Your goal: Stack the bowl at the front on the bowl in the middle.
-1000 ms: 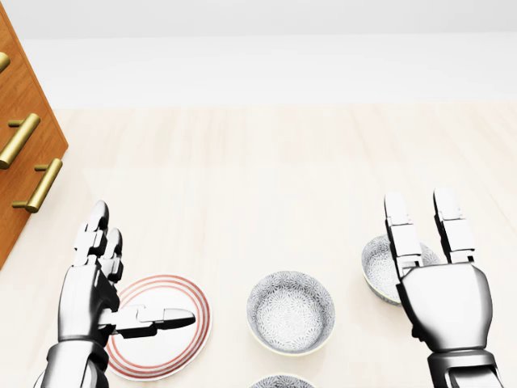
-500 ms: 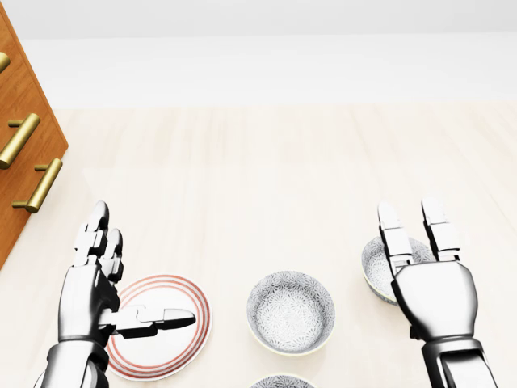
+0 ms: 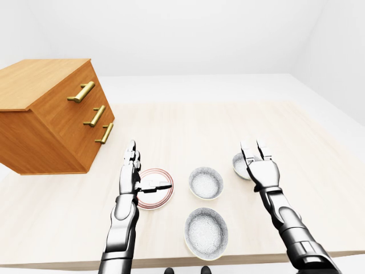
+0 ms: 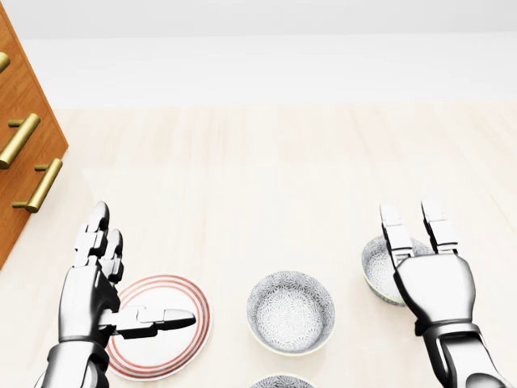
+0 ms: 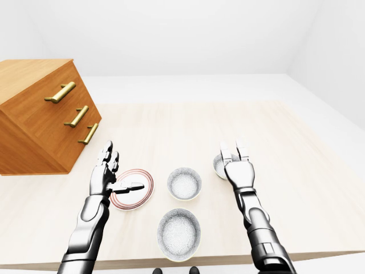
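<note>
Front bowl (image 3: 206, 232): sitting nearest the robot, close to the near table edge, upright and empty. Neither hand is touching it, so the lift is not yet begun.
Middle bowl (image 3: 206, 182): lying just beyond the front bowl with a small gap between them, upright and empty, making a ready seat for the stack.
Third bowl (image 4: 376, 271): resting to the right, partly hidden behind the right hand.
Right hand (image 4: 432, 283): hovering with fingers spread and pointing away, gripping nothing. It is likely waiting high before reaching for the third bowl.
Left hand (image 4: 85, 303): hanging over the plate, fingers splayed, thumb out sideways, holding nothing, seemingly parked clear of the bowls.
Red-ringed plate (image 3: 157, 200): lying left of the middle bowl, under the left thumb.
Wooden drawer chest (image 3: 57, 120): standing far left on the table (image 3: 188, 125), well apart from the bowls.
</note>
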Available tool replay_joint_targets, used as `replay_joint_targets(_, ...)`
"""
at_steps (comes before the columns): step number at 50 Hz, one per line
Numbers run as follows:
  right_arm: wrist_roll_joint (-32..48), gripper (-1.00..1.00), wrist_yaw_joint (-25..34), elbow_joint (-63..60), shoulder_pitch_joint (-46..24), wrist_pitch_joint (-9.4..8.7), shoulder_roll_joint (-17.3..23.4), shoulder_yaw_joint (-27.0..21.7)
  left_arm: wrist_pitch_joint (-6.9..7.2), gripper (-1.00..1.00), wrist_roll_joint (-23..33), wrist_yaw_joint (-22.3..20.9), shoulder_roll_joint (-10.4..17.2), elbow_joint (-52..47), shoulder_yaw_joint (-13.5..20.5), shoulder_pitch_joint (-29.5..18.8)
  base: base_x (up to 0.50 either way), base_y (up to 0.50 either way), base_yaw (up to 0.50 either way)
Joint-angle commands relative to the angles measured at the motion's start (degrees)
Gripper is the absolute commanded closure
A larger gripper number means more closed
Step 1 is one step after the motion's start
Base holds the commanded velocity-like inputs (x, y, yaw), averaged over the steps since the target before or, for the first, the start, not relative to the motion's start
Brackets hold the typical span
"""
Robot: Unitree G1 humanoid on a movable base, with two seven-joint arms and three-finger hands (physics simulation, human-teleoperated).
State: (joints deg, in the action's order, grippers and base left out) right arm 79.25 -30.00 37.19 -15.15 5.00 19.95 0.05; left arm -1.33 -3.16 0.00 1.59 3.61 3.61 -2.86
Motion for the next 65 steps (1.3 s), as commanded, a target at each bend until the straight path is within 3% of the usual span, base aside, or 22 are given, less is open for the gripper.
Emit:
replay_joint_targets(1, -0.1, -1.00, 0.0, 4.7, -2.8, 0.00, 0.8, 0.6, -0.01, -1.00, 0.1, 0.1, 0.0, 0.1, 0.0, -0.1, 0.00, 0.00, 0.00)
replay_joint_targets(6, 0.0, -1.00, 0.0, 5.4, -3.0, 0.00, 0.7, 1.1, 0.15, -1.00, 0.1, 0.1, -0.1, -0.1, -0.1, 0.0, 0.00, 0.00, 0.00)
replay_joint_targets(9, 0.4, -1.00, 0.0, 7.2, -3.8, 0.00, 0.6, 1.5, -0.50, -1.00, 0.1, 0.1, -0.1, 0.7, -0.1, -0.2, 0.00, 0.00, 0.00)
replay_joint_targets(15, 0.7, -1.00, 0.0, 8.3, -4.2, 0.00, 0.5, 2.0, 0.43, -1.00, 0.1, 0.2, -0.1, -0.3, -0.2, -0.1, 0.00, 0.00, 0.00)
replay_joint_targets(19, 1.2, -1.00, 0.0, 9.0, -4.3, 0.00, 0.5, 2.4, -0.25, -1.00, 0.0, 0.1, 0.0, 0.4, -0.1, -0.2, 0.00, 0.00, 0.00)
replay_joint_targets(27, 1.6, -1.00, 0.0, 11.1, -5.0, 0.00, 0.4, 2.8, 0.69, -1.00, 0.0, 0.1, 0.0, -0.8, -0.1, 0.1, 0.00, 0.00, 0.00)
replay_joint_targets(28, 1.6, -1.00, 0.0, 11.3, -5.1, 0.00, 0.4, 2.9, 0.00, -1.00, 0.0, 0.0, 0.0, -0.1, 0.0, 0.0, 0.00, 0.00, 0.00)
replay_joint_targets(34, 1.6, -1.00, 0.0, 12.1, -5.3, 0.00, 0.4, 3.1, 0.94, -1.00, 0.1, 0.0, 0.0, -1.2, -0.1, 0.2, 0.00, 0.00, 0.00)
replay_joint_targets(35, 1.0, -0.58, 0.0, 11.5, -5.1, 0.00, 0.3, 3.0, 0.84, -1.00, 0.1, 0.0, 0.0, -1.1, -0.1, 0.2, 0.00, 0.00, 0.00)
replay_joint_targets(36, 0.8, 1.00, 0.0, 10.8, -4.7, 0.00, 0.4, 2.9, 0.85, -1.00, 0.1, 0.0, 0.0, -1.2, -0.1, 0.3, 0.00, 0.00, 0.00)
replay_joint_targets(43, -0.2, 1.00, 0.0, 6.7, -2.6, 0.00, 0.5, 2.1, -0.04, -1.00, 0.4, -0.2, 0.0, -0.3, -0.2, 0.2, 0.00, 0.00, 0.00)
replay_joint_targets(52, -0.7, 1.00, 0.0, 4.0, -1.5, 0.00, 0.5, 1.2, 0.44, -1.00, 0.4, -0.2, 0.0, -0.8, -0.2, 0.3, 0.00, 0.00, 0.00)
replay_joint_targets(60, -3.0, 1.00, 0.0, -8.2, 2.6, 0.00, 0.5, -2.0, -0.58, -1.00, 0.4, -0.1, 0.0, 0.5, -0.1, 0.0, 0.00, 0.00, 0.00)
replay_joint_targets(65, -4.1, 1.00, 0.0, -18.5, 5.8, 0.00, -0.4, -4.1, 0.14, -1.00, 0.3, -0.1, 0.0, -0.4, -0.1, 0.2, 0.00, 0.00, 0.00)
